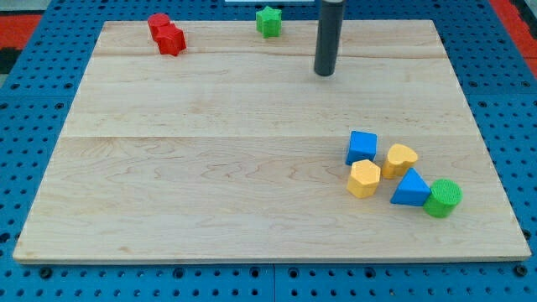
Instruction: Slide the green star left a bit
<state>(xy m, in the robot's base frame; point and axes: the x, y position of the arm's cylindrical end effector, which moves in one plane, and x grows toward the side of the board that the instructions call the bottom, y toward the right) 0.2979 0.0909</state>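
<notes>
The green star (268, 21) sits near the top edge of the wooden board (210, 168), a little left of the middle. My tip (325, 73) rests on the board to the right of the star and somewhat below it, clearly apart from it. The dark rod rises straight up out of the view's top.
Two red blocks (166, 34) touch each other at the top left. At the lower right lies a cluster: a blue cube (362, 147), a yellow heart (400, 159), a yellow hexagon (364, 179), a blue triangle (410, 189) and a green cylinder (442, 198). Blue pegboard surrounds the board.
</notes>
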